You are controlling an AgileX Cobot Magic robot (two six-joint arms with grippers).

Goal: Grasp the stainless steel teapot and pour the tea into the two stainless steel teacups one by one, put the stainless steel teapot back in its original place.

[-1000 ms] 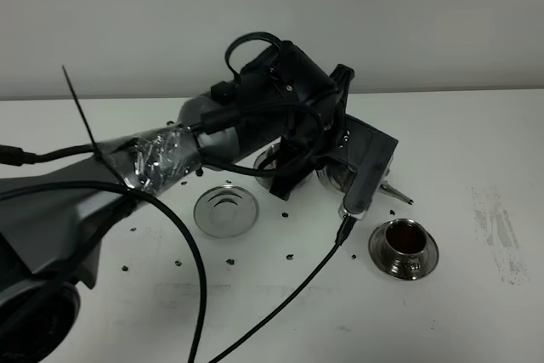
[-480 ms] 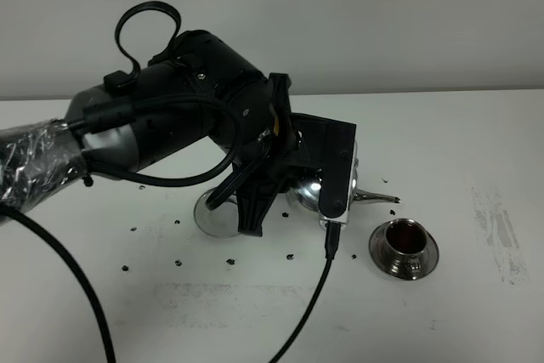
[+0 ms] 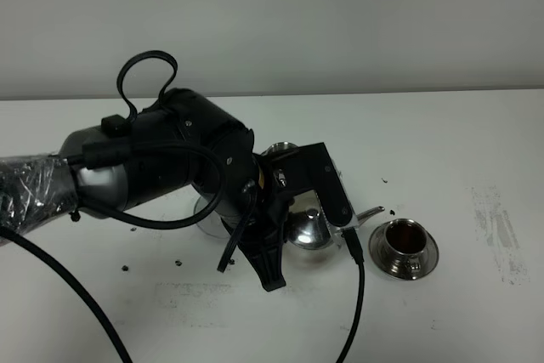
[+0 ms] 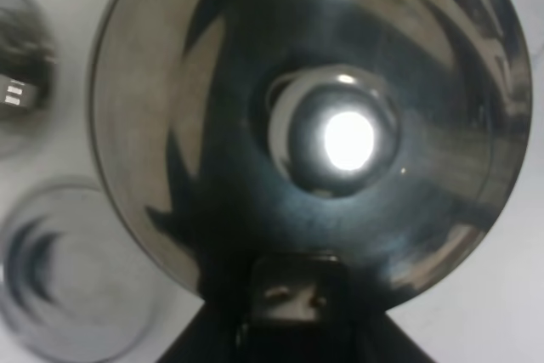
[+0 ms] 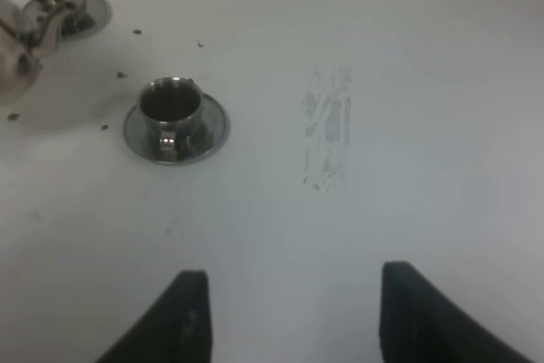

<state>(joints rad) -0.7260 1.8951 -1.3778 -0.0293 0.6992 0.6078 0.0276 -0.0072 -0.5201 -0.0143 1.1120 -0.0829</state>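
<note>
The white matte table (image 3: 459, 142) carries the bulky black left arm (image 3: 170, 159), partly wrapped in crinkled foil. Under it is the stainless steel teapot (image 3: 308, 229), mirror-bright and tapered, with a domed lid, a round knob (image 4: 336, 138) and a thin curved spout (image 3: 369, 213). The teapot is between the empty saucer (image 4: 72, 282), round with a raised rim, and the nearer teacup (image 3: 404, 240), which has brown liquid inside. The farther teacup (image 3: 280, 150) is behind the arm. The left gripper (image 4: 289, 329) is closed, apparently on the teapot's handle; whether the pot touches the table is unclear. The right gripper (image 5: 293, 316) stands wide and holds nothing. Small dark specks (image 3: 126, 267) lie scattered around.
</note>
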